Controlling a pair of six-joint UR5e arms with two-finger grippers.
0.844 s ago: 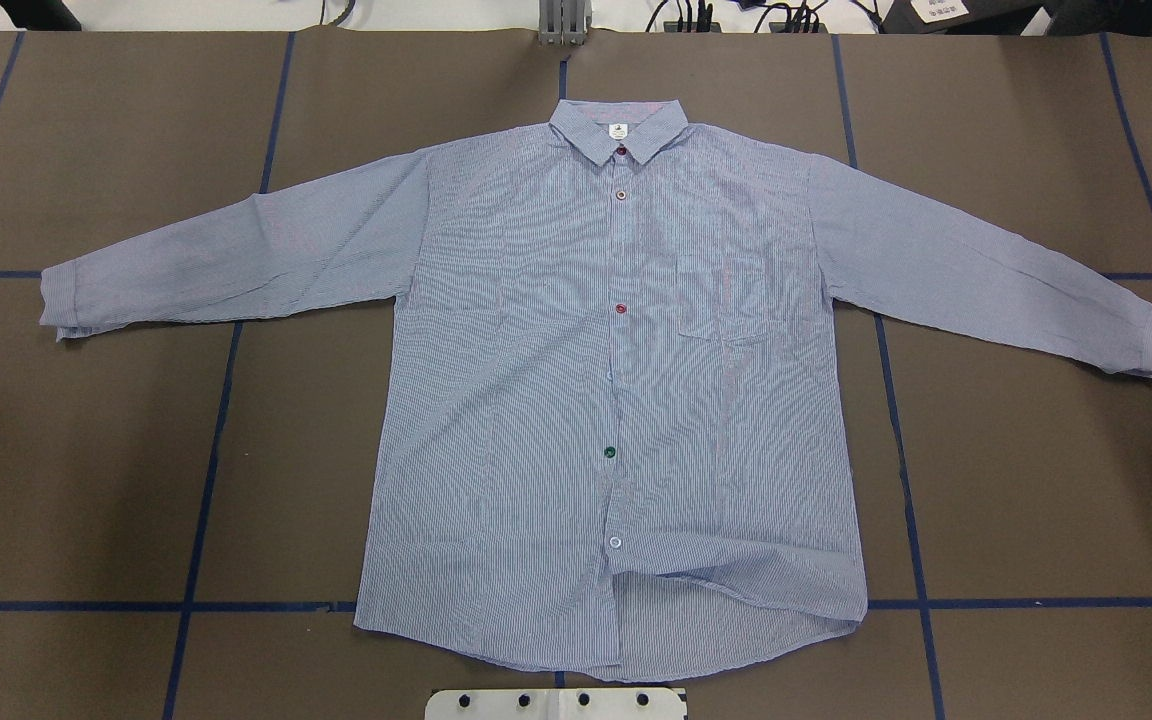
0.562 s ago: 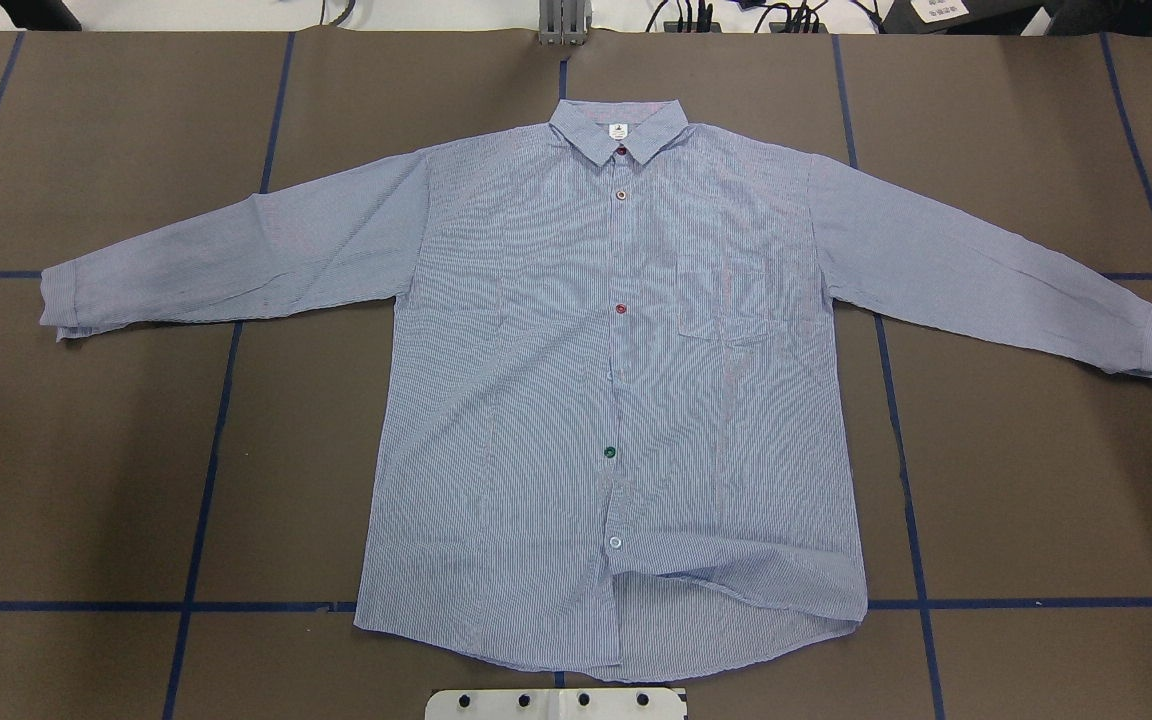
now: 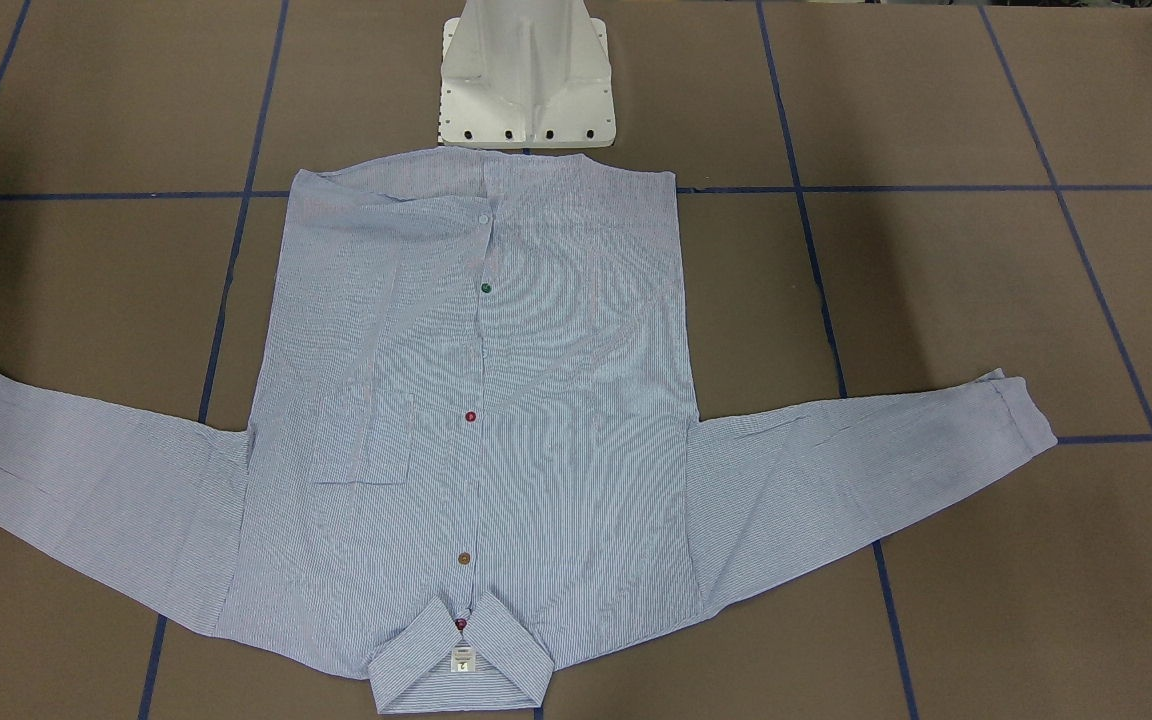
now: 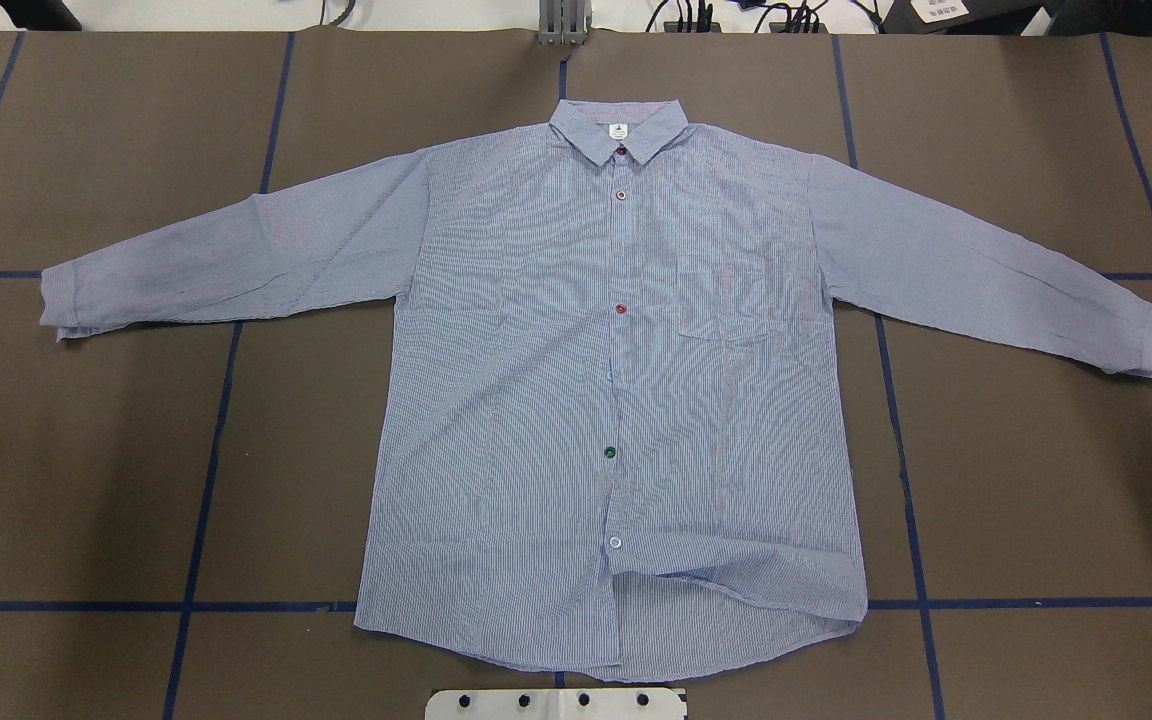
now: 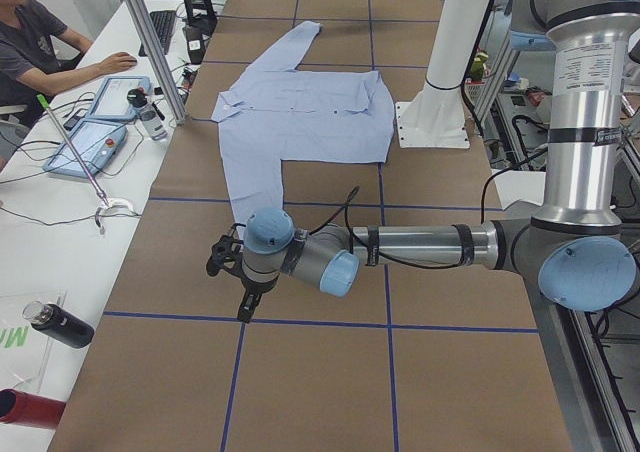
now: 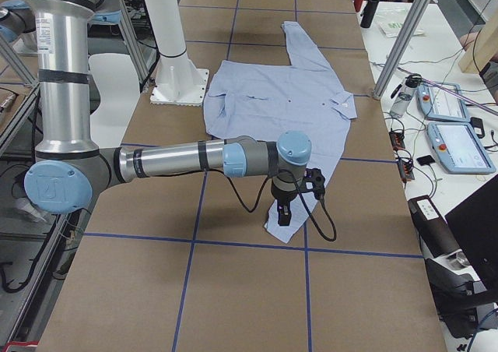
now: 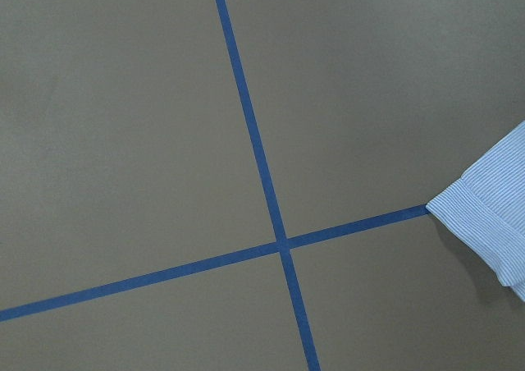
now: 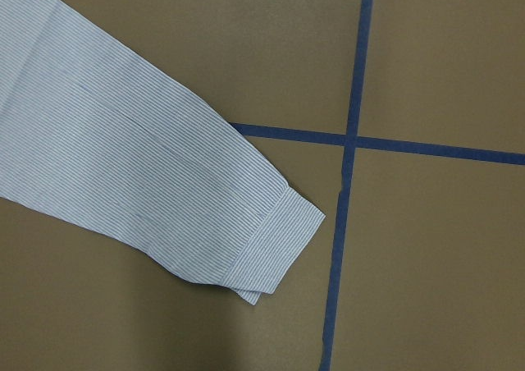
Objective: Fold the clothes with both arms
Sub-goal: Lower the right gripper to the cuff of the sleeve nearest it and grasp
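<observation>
Nothing has moved in the overhead view since a moment ago. The shirt (image 4: 616, 400) lies as it did, flat and face up at the middle of the table (image 4: 86, 480), buttoned, collar (image 4: 618, 130) away from the robot and both sleeves spread wide. The cloth looks thin and limp, pinstriped blue and white and lightly rumpled at the hem, with a square patch pocket (image 4: 731, 300) and round buttons of mixed colours.

No fold has been made; the arms appear to be on their approach. The left gripper (image 5: 244, 310) hangs over bare table close by the left cuff (image 7: 484, 223). The right gripper (image 6: 282, 218) hangs over the right cuff (image 8: 275, 252). Only the side views show the claws, so it cannot be told whether either is open.

The next move likely calls for each to drop onto its cuff, pinch the doubled edge off the matte brown surface and carry the sleeve in across the body. Blue tape (image 7: 262, 174) grids the table.
</observation>
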